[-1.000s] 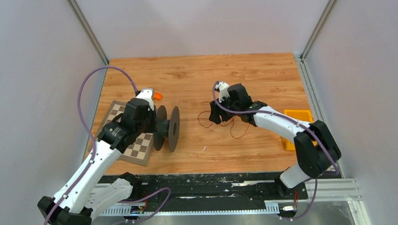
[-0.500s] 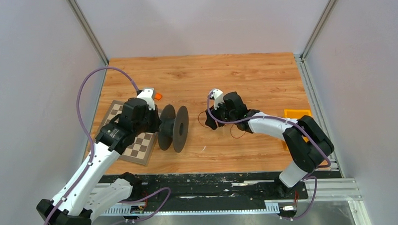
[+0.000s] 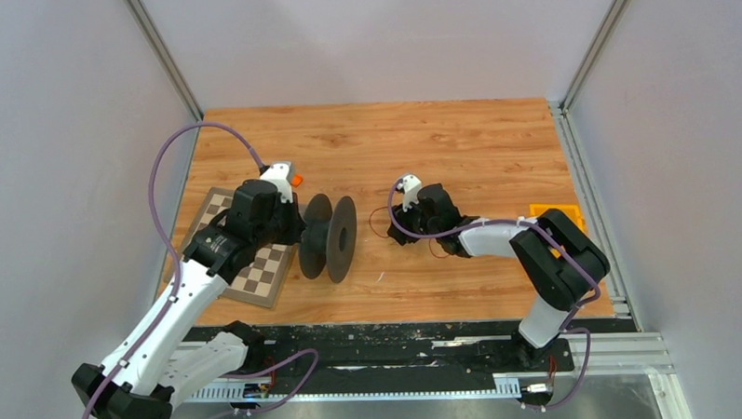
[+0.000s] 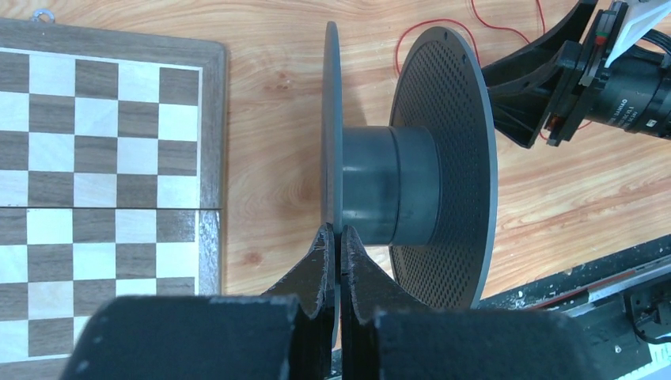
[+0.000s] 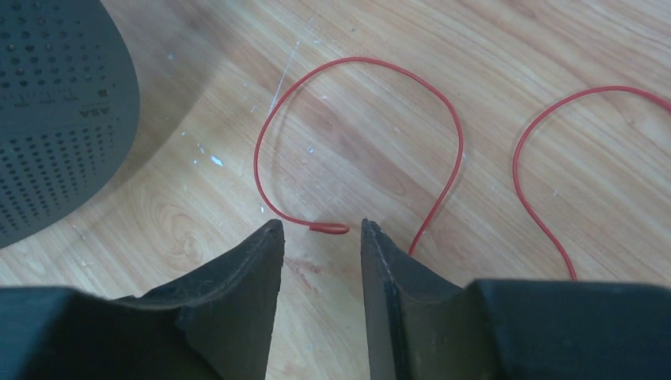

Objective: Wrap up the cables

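Right now the cable [image 5: 358, 58] lies in loose curls on the table [image 5: 490, 47], to the right of the spool [image 4: 411, 190]. Its hooked free end lies crosswise in the gap of the right gripper [image 5: 320, 231], whose jaws are apart and, as far as I can see, not touching it. The second curl runs out of frame. The spool axis is horizontal and aimed toward the right gripper. The left gripper [image 4: 336, 239] is clamped on the spool's near flange. From overhead the wire is mostly hidden under the right gripper.

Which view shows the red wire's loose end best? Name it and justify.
Right wrist: the red wire's loose end lies sharp and close between the right gripper's open fingertips. Top external shows only faint loops, the end indiscernible. Left wrist catches one curl beyond the spool.
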`<state>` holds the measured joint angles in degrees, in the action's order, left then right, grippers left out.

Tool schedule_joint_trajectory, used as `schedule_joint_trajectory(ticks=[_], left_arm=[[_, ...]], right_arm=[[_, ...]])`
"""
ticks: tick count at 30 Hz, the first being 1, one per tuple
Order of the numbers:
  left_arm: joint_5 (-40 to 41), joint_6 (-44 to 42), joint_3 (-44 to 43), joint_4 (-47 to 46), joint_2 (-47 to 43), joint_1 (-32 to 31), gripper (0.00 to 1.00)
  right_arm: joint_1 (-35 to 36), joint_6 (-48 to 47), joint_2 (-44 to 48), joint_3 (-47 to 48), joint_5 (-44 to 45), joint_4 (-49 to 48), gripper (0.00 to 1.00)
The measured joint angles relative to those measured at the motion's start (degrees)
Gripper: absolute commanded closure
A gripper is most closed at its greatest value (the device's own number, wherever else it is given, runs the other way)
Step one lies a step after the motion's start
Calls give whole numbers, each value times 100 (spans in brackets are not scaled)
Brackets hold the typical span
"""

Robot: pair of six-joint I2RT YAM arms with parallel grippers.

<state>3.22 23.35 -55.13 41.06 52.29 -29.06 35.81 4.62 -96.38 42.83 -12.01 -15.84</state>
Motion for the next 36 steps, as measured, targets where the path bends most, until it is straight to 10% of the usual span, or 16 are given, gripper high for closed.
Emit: schedule_joint_trajectory(ticks=[8, 18, 28, 36], left_arm=[[-127, 83, 11, -79, 136, 0, 100], [-337, 46, 4, -372, 503, 2, 99], [-774, -26, -57, -872, 809, 0, 48], [-1137, -1207, -638, -1388, 909, 11, 40]], right_arm=[[0, 297, -221, -90, 186, -564, 100], [0, -203, 1029, -31, 597, 251, 100], [92, -1622, 1902, 1554, 955, 1185, 100], [114, -2046, 1882, 2297, 673, 1786, 100]])
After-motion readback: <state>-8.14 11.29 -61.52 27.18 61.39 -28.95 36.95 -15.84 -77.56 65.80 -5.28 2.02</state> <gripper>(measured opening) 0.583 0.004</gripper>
